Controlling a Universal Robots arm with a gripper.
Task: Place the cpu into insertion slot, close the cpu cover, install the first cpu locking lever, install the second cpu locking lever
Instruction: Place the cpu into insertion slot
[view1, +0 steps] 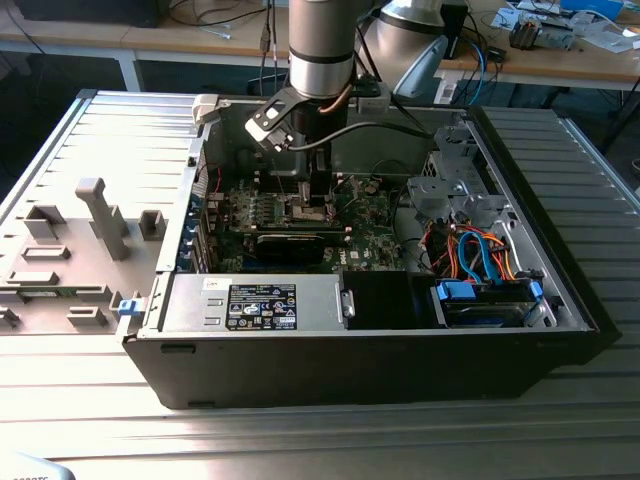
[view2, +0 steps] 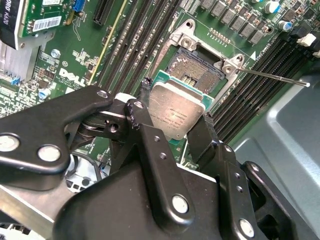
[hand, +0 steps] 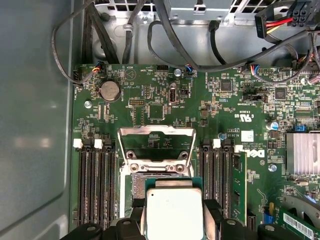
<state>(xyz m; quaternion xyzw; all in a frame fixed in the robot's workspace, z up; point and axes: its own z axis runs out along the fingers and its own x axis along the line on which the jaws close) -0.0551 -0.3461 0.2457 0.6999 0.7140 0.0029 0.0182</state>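
Now | end effector (view2: 172, 125) grips cpu (view2: 177, 112) | over socket (view2: 197, 70) | cpu cover (hand: 155, 130) open

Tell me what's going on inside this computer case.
The arm's gripper is shut on the cpu, holding it at the edge of the open socket on the motherboard. The cpu cover stands flipped up, leaving the socket's contacts bare. The cpu is not yet seated.
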